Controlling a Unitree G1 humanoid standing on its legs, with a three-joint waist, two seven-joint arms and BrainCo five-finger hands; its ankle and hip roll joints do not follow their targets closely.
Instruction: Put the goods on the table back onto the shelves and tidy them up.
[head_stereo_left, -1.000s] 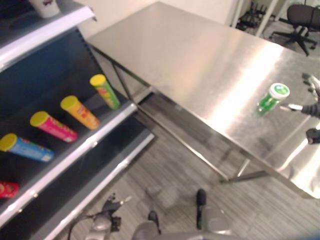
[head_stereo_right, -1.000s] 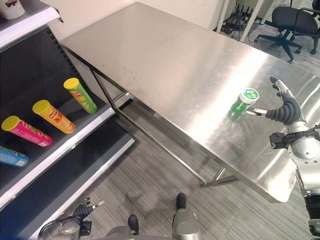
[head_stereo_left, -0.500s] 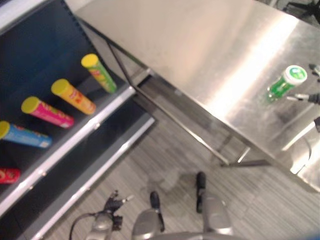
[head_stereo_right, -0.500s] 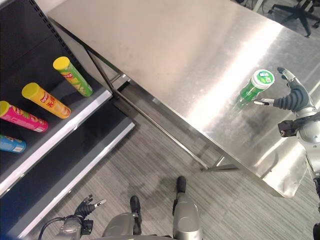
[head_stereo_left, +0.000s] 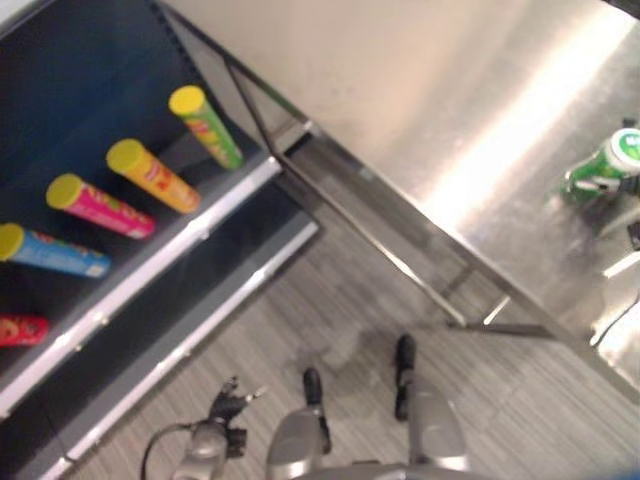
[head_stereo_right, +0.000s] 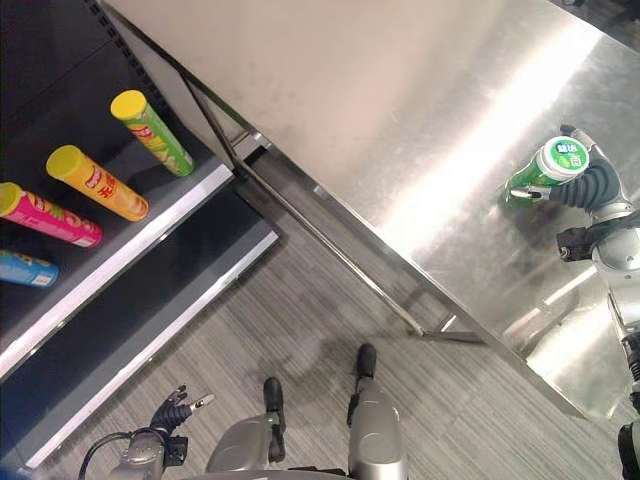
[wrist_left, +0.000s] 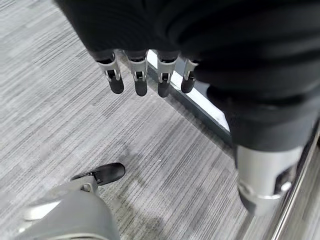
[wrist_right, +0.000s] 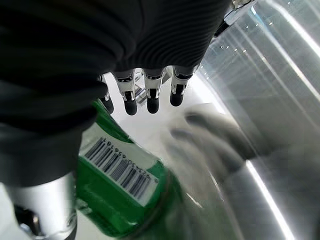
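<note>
Green can (head_stereo_right: 548, 170): upright on the steel table (head_stereo_right: 380, 120), near its front edge.
Right hand (head_stereo_right: 592, 186): cupped beside the can with fingers extended, thumb on the near side; nothing grasped yet.
Left hand (head_stereo_right: 172, 412): idle, hanging low over the floor, fingers relaxed.
Doing it well: close fingers and thumb on opposite sides of the body below the white lid, squarely, so the can does not tip.
Destination: shelf (head_stereo_left: 190, 235) holding the upright tubes (head_stereo_left: 150, 177).

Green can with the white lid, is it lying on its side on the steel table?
No, the green white-lidded can stands upright on the steel table.
</note>
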